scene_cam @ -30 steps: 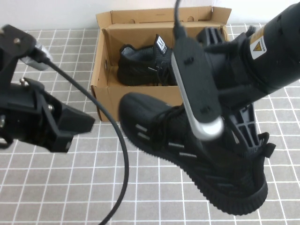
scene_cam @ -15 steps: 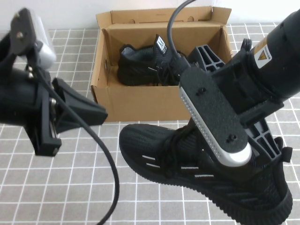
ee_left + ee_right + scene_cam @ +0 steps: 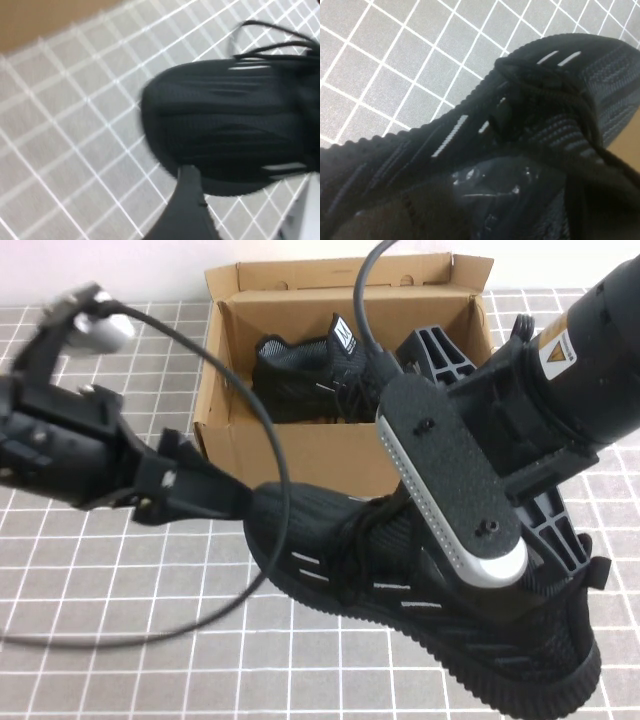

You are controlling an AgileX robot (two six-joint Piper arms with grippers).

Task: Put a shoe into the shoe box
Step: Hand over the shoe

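Note:
The shoe [image 3: 340, 560], a black knit sneaker with white side dashes, hangs in front of the shoe box [image 3: 300, 455], toe pointing left. My right gripper [image 3: 510, 560] is shut on it at the collar near the heel; the right wrist view shows the laces and the side of the shoe [image 3: 470, 125] close up around my right gripper [image 3: 560, 200]. My left gripper [image 3: 215, 495] is open, with its tips just at the toe. In the left wrist view my left gripper [image 3: 250, 210] sits right before the toe [image 3: 225, 130]. The brown box stands open, with its lid flap up.
The matching twin sneaker [image 3: 300, 380] lies inside the box at its left part, white tag up. A black cable [image 3: 270, 540] loops from the left arm over the grey tiled mat [image 3: 100, 640]. The box's brown wall [image 3: 40, 15] shows in the left wrist view.
My left arm has swung down and right, bringing its gripper to the shoe's toe. My right gripper has shifted the shoe slightly down, still in front of the box.

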